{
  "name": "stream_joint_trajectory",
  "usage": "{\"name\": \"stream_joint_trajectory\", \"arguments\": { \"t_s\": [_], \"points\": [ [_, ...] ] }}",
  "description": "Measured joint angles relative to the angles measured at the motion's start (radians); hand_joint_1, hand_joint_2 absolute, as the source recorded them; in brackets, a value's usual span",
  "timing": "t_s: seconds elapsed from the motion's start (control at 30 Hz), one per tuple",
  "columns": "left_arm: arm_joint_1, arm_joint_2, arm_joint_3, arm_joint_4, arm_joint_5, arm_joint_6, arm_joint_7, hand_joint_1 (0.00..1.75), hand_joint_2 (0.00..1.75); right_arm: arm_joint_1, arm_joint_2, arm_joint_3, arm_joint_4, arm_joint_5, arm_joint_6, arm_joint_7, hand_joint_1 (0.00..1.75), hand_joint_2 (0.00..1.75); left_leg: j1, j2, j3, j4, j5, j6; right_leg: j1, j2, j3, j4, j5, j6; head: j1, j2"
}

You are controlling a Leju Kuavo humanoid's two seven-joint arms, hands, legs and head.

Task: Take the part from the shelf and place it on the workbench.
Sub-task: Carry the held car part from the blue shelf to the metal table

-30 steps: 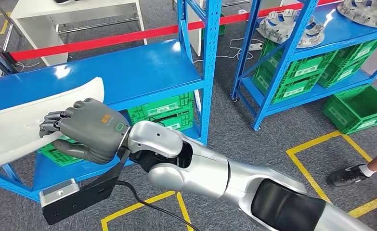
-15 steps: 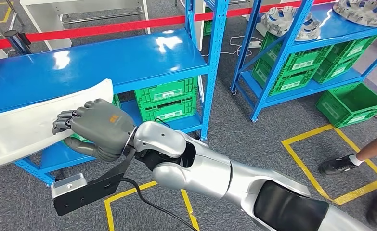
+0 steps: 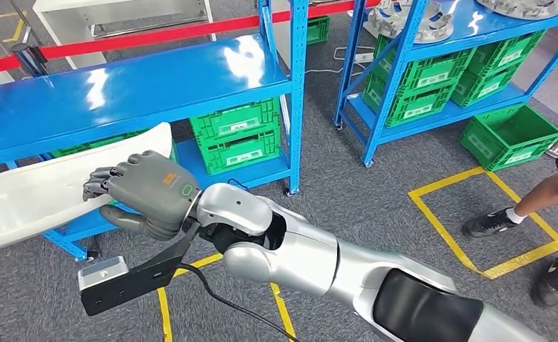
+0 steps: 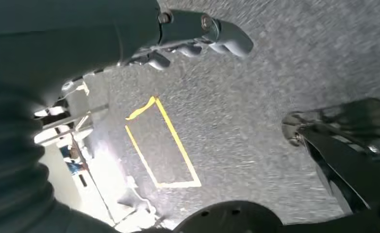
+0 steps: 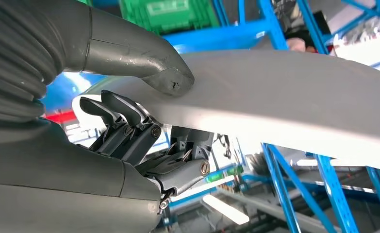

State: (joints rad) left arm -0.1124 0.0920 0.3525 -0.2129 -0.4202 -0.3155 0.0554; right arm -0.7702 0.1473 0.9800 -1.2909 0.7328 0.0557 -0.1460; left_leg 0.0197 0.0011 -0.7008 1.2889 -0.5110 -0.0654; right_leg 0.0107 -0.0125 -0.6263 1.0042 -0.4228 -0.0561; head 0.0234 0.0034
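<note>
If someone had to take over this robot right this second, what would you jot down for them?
Right hand: grips the white part by one edge, thumb on one face and fingers on the other; the part is off the blue shelf, held in the air in front of it.
Left hand: holds nothing, fingers curled, hanging over the grey floor.
Done: part taken from the shelf.
Left: carry it to the workbench and set it down.
Note: a person's legs stand near on the right.
</note>
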Motion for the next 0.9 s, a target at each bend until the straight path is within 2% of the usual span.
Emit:
{"name": "stream_joint_trajectory", "arguments": {
  "t_s": [0.03, 0.07, 0.1, 0.13, 0.17, 0.23, 0.27, 0.3, 0.33, 0.37, 0.4, 0.43, 0.47, 0.5, 0.53, 0.57, 0.6, 0.63, 0.67, 0.73, 0.77, 0.8, 0.83, 0.9],
  "points": [
    [0.0, 0.0, 0.0, 0.0, 0.0, 0.0, -0.001, 0.0, 1.75, 0.002, 0.0, 0.0, 0.003, 0.001, 0.0, 0.0, 1.75, 1.75, 0.003, 0.0, 0.04, -0.034, 0.024, -0.002, -0.001, 0.0, -0.02, 0.006, 0.012, 0.004, 0.0, 0.0],
    [-0.002, -0.001, 0.0, 0.0, 0.0, 0.0, -0.002, 0.0, 1.75, 0.002, 0.0, 0.0, 0.005, 0.001, 0.0, -0.001, 1.75, 1.75, 0.005, 0.0, 0.095, -0.098, 0.022, -0.005, -0.002, -0.001, -0.039, 0.013, 0.022, 0.01, 0.0, 0.0],
    [-0.003, -0.002, 0.0, -0.001, 0.0, 0.0, -0.003, 0.0, 1.75, 0.003, 0.001, 0.0, 0.006, 0.002, -0.001, -0.001, 1.75, 1.75, 0.004, -0.003, 0.145, -0.166, 0.003, -0.001, -0.001, -0.001, -0.053, 0.02, 0.031, 0.016, 0.0, 0.0],
    [-0.005, -0.003, 0.0, -0.001, 0.0, 0.0, -0.004, 0.0, 1.75, 0.003, 0.002, 0.0, 0.007, 0.002, -0.001, -0.002, 1.75, 1.75, 0.002, -0.004, 0.179, -0.221, -0.019, 0.006, -0.001, -0.002, -0.062, 0.025, 0.04, 0.022, 0.002, 0.0],
    [-0.006, -0.004, 0.0, -0.001, 0.0, 0.0, -0.005, 0.0, 1.75, 0.003, 0.002, 0.0, 0.009, 0.002, -0.002, -0.003, 1.75, 1.75, -0.002, -0.006, 0.197, -0.256, -0.037, 0.016, -0.002, -0.003, -0.067, 0.027, 0.05, 0.028, 0.003, 0.0],
    [-0.004, -0.005, 0.0, 0.001, 0.0, 0.0, -0.008, 0.0, 1.75, 0.005, 0.002, 0.0, 0.013, 0.002, -0.002, -0.004, 1.75, 1.75, -0.006, -0.003, 0.186, -0.266, -0.027, 0.041, -0.006, -0.002, -0.071, 0.024, 0.065, 0.041, 0.004, 0.0],
    [-0.002, -0.006, 0.0, 0.001, 0.001, 0.0, -0.01, 0.0, 1.75, 0.006, 0.002, 0.0, 0.016, 0.003, -0.002, -0.003, 1.75, 1.75, -0.007, -0.001, 0.179, -0.267, -0.016, 0.052, -0.008, 0.0, -0.077, 0.032, 0.051, 0.048, 0.003, 0.0],
    [0.0, -0.007, 0.001, 0.002, 0.003, 0.0, -0.013, 0.0, 1.75, 0.006, 0.001, 0.0, 0.018, 0.005, -0.002, -0.001, 1.75, 1.75, -0.006, 0.002, 0.169, -0.269, -0.003, 0.061, -0.01, 0.002, -0.088, 0.059, 0.016, 0.055, 0.003, 0.0],
    [0.002, -0.007, 0.001, 0.002, 0.006, 0.0, -0.016, 0.0, 1.75, 0.007, 0.001, 0.0, 0.02, 0.007, -0.003, 0.0, 1.75, 1.75, -0.005, 0.004, 0.156, -0.27, 0.011, 0.067, -0.011, 0.005, -0.102, 0.105, -0.036, 0.061, 0.003, 0.0],
    [0.004, -0.007, 0.002, 0.002, 0.009, 0.0, -0.02, 0.0, 1.75, 0.008, 0.001, 0.0, 0.02, 0.01, -0.003, 0.002, 1.75, 1.75, -0.006, 0.004, 0.14, -0.269, 0.026, 0.071, -0.012, 0.006, -0.118, 0.167, -0.094, 0.065, 0.005, 0.0],
    [0.006, -0.007, 0.005, 0.002, 0.012, 0.0, -0.024, 0.0, 1.75, 0.01, 0.001, 0.001, 0.02, 0.012, -0.003, 0.003, 1.75, 1.75, -0.006, 0.005, 0.122, -0.268, 0.039, 0.072, -0.012, 0.006, -0.13, 0.232, -0.137, 0.068, 0.006, 0.0],
    [0.008, -0.007, 0.008, 0.002, 0.016, 0.0, -0.027, 0.0, 1.75, 0.013, 0.001, 0.001, 0.02, 0.014, -0.003, 0.003, 1.75, 1.75, -0.007, 0.005, 0.103, -0.267, 0.053, 0.072, -0.012, 0.006, -0.132, 0.283, -0.156, 0.069, 0.006, 0.0],
    [0.011, -0.007, 0.011, 0.003, 0.02, 0.0, -0.03, 0.0, 1.75, 0.017, 0.001, 0.002, 0.02, 0.017, -0.003, 0.004, 1.75, 1.75, -0.007, 0.004, 0.085, -0.265, 0.065, 0.071, -0.012, 0.006, -0.121, 0.309, -0.151, 0.068, 0.007, 0.0],
    [0.014, -0.008, 0.016, 0.003, 0.026, 0.0, -0.032, 0.0, 1.75, 0.02, 0.002, 0.003, 0.02, 0.018, -0.003, 0.005, 1.75, 1.75, -0.007, 0.005, 0.068, -0.263, 0.077, 0.069, -0.011, 0.007, -0.093, 0.3, -0.13, 0.065, 0.007, 0.0],
    [0.019, -0.008, 0.021, 0.003, 0.032, 0.0, -0.034, 0.0, 1.75, 0.021, 0.005, 0.004, 0.02, 0.02, -0.003, 0.005, 1.75, 1.75, -0.007, 0.004, 0.054, -0.261, 0.088, 0.067, -0.01, 0.007, -0.047, 0.257, -0.107, 0.06, 0.008, 0.0],
    [0.023, -0.008, 0.026, 0.003, 0.038, 0.0, -0.034, 0.0, 1.75, 0.021, 0.01, 0.004, 0.018, 0.021, -0.003, 0.006, 1.75, 1.75, -0.007, 0.005, 0.042, -0.26, 0.099, 0.063, -0.007, 0.008, 0.012, 0.19, -0.1, 0.052, 0.009, 0.0],
    [0.028, -0.009, 0.03, 0.003, 0.042, 0.0, -0.035, 0.0, 1.75, 0.02, 0.015, 0.004, 0.015, 0.022, -0.003, 0.006, 1.75, 1.75, -0.008, 0.005, 0.034, -0.258, 0.108, 0.059, -0.004, 0.009, 0.069, 0.113, -0.106, 0.044, 0.009, 0.0],
    [0.033, -0.009, 0.035, 0.003, 0.047, 0.0, -0.034, 0.0, 1.75, 0.019, 0.02, 0.004, 0.011, 0.023, -0.003, 0.005, 1.75, 1.75, -0.008, 0.005, 0.03, -0.26, 0.118, 0.054, -0.001, 0.01, 0.109, 0.054, -0.118, 0.038, 0.01, 0.0],
    [0.037, -0.008, 0.041, 0.003, 0.051, 0.0, -0.032, 0.0, 1.75, 0.017, 0.024, 0.004, 0.008, 0.022, -0.003, 0.005, 1.75, 1.75, -0.007, 0.006, 0.028, -0.263, 0.129, 0.047, 0.002, 0.011, 0.131, 0.017, -0.129, 0.033, 0.011, 0.0],
    [0.047, -0.005, 0.051, 0.003, 0.056, 0.0, -0.026, 0.0, 1.75, 0.015, 0.026, 0.004, 0.006, 0.019, -0.003, 0.006, 1.75, 1.75, -0.004, 0.006, 0.027, -0.275, 0.149, 0.033, 0.002, 0.009, 0.128, -0.002, -0.116, 0.023, 0.013, 0.0],
    [0.052, -0.003, 0.054, 0.004, 0.056, 0.0, -0.022, 0.0, 1.75, 0.014, 0.027, 0.004, 0.006, 0.016, -0.003, 0.006, 1.75, 1.75, -0.003, 0.005, 0.021, -0.274, 0.143, 0.028, 0.001, 0.008, 0.121, -0.008, -0.103, 0.016, 0.014, 0.0],
    [0.056, -0.002, 0.057, 0.005, 0.056, 0.0, -0.017, 0.0, 1.75, 0.014, 0.028, 0.004, 0.006, 0.014, -0.003, 0.006, 1.75, 1.75, -0.002, 0.003, 0.013, -0.257, 0.118, 0.024, -0.001, 0.006, 0.112, -0.013, -0.089, 0.008, 0.012, 0.0],
    [0.059, 0.001, 0.058, 0.005, 0.055, 0.0, -0.014, 0.0, 1.75, 0.014, 0.03, 0.004, 0.006, 0.011, -0.002, 0.006, 1.75, 1.75, -0.001, 0.001, 0.0, -0.219, 0.073, 0.021, -0.004, 0.004, 0.099, -0.017, -0.074, 0.002, 0.009, 0.0],
    [0.061, 0.005, 0.06, 0.006, 0.053, 0.001, -0.015, 0.0, 1.75, 0.018, 0.031, 0.004, 0.006, 0.006, 0.002, 0.009, 1.75, 1.75, -0.001, 0.0, -0.027, -0.096, -0.028, 0.014, -0.003, 0.003, 0.068, -0.017, -0.049, -0.002, 0.003, 0.0]
  ]
}}
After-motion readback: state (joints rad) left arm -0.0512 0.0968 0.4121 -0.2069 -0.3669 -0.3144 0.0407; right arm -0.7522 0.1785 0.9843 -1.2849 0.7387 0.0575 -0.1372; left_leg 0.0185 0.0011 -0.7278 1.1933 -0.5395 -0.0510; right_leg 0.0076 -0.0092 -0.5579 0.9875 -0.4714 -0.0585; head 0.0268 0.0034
